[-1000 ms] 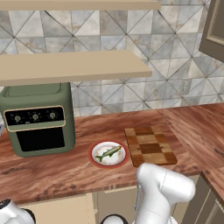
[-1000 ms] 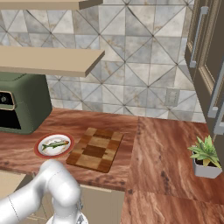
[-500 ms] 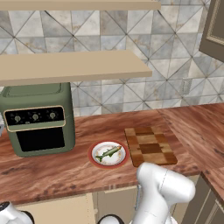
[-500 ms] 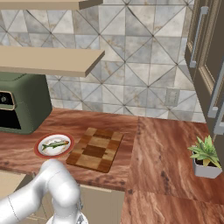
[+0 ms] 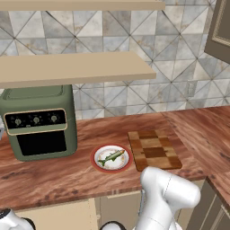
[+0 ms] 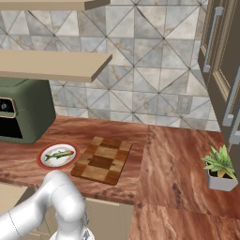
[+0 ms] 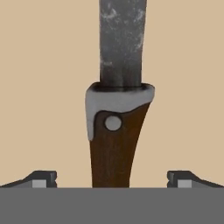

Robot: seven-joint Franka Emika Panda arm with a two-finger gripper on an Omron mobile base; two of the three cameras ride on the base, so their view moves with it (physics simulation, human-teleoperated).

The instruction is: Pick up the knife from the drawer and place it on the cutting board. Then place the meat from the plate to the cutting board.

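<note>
The drawer (image 7: 39, 87) lies as a flat tan floor right under the pincer (image 7: 112, 178), whose two tips stand spread wide and grip nothing. Up on the counter above the lowered arm, the cutting board (image 5: 154, 149) sits just beside the plate (image 5: 112, 158) carrying the meat (image 5: 110, 157). The knife (image 7: 117, 96) lies on the drawer floor between the tips, its brown handle nearest them and its grey blade pointing away.

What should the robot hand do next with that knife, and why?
Probably close the gripper on the knife. In the hand view the brown handle runs straight between the two fingertips, which stand wide open on either side, apart from it. The knife lies flat on the tan drawer floor, so a squeeze should catch it.
</note>
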